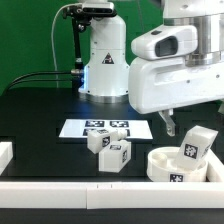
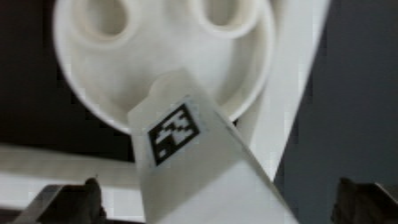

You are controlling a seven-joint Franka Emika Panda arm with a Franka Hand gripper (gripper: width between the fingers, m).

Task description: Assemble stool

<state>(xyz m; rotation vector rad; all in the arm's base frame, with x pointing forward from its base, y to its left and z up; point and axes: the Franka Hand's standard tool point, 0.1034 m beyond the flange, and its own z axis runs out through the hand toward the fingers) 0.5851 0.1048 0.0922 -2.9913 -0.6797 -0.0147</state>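
A tagged stool leg [image 2: 192, 150] rests on the round seat [image 2: 107, 85] beneath the gripper [image 2: 214, 205], whose jaws are spread and empty. This looks like the leg-fitting step. Next: descend squarely and clamp the leg.

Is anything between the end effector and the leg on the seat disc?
Nothing visible. The wrist view shows the leg in line with the open end effector, resting on the seat, with no other part between them.
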